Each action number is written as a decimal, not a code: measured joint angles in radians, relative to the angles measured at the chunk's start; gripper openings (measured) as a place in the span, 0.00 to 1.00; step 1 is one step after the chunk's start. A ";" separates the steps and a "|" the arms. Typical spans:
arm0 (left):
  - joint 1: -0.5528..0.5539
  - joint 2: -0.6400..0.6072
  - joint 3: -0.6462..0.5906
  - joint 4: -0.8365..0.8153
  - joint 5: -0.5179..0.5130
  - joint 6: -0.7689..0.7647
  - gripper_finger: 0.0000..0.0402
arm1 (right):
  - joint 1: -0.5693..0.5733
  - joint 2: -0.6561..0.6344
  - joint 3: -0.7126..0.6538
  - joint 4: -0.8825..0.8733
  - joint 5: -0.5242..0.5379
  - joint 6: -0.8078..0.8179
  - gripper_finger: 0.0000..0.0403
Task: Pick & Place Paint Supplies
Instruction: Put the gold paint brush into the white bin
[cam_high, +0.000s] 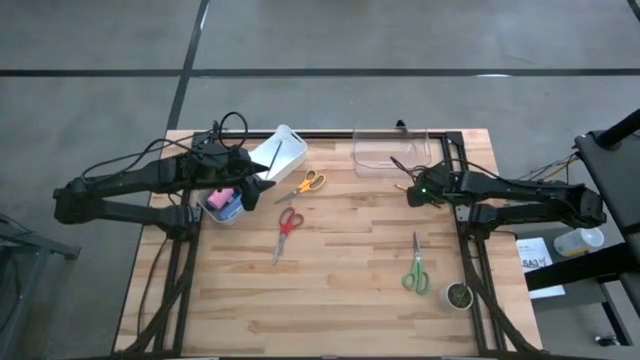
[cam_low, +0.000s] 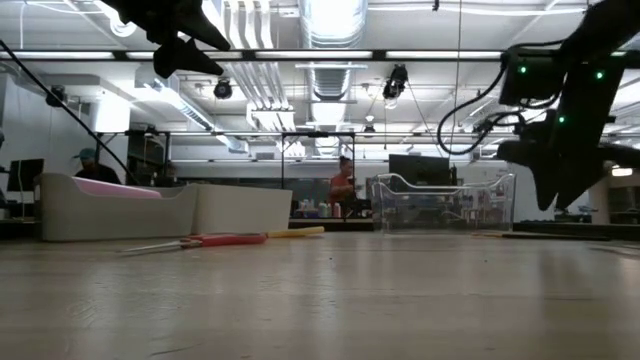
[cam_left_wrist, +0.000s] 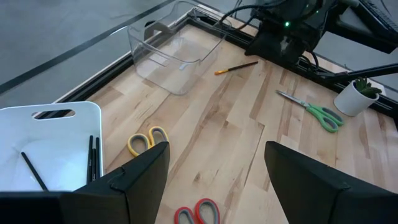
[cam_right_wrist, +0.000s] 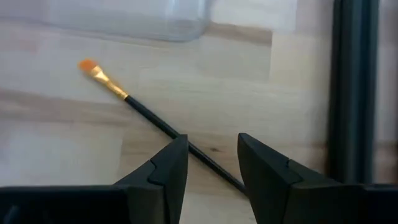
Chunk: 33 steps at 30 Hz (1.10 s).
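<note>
A thin paintbrush (cam_right_wrist: 149, 118) with a dark handle and an orange tip (cam_right_wrist: 87, 65) lies flat on the table beside the clear bin (cam_high: 390, 150). My right gripper (cam_right_wrist: 212, 142) is open just above it, one finger on either side of the handle, not touching. My left gripper (cam_left_wrist: 216, 149) is open in the air beside the white bin (cam_high: 280, 152). That bin holds several thin dark brushes (cam_left_wrist: 93, 155); a separate bin next to it holds a pink bottle (cam_high: 221, 198) and something blue (cam_high: 236, 207). The tube cannot be made out.
Yellow scissors (cam_high: 309, 182), red scissors (cam_high: 287, 225) and green scissors (cam_high: 416, 270) lie on the wooden table. A small potted plant (cam_high: 458, 295) stands near the right front corner. A dark frame rail (cam_right_wrist: 354, 93) runs close beside my right gripper.
</note>
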 joint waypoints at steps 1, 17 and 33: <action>0.000 0.000 0.000 0.000 0.000 0.000 0.68 | 0.000 0.003 -0.019 0.027 0.001 0.031 0.34; 0.000 0.000 0.000 0.000 0.000 0.000 0.68 | 0.001 0.003 -0.211 0.273 0.019 0.214 0.34; 0.000 0.000 0.000 0.000 0.000 0.000 0.68 | 0.034 0.019 -0.058 0.371 -0.254 -0.158 0.34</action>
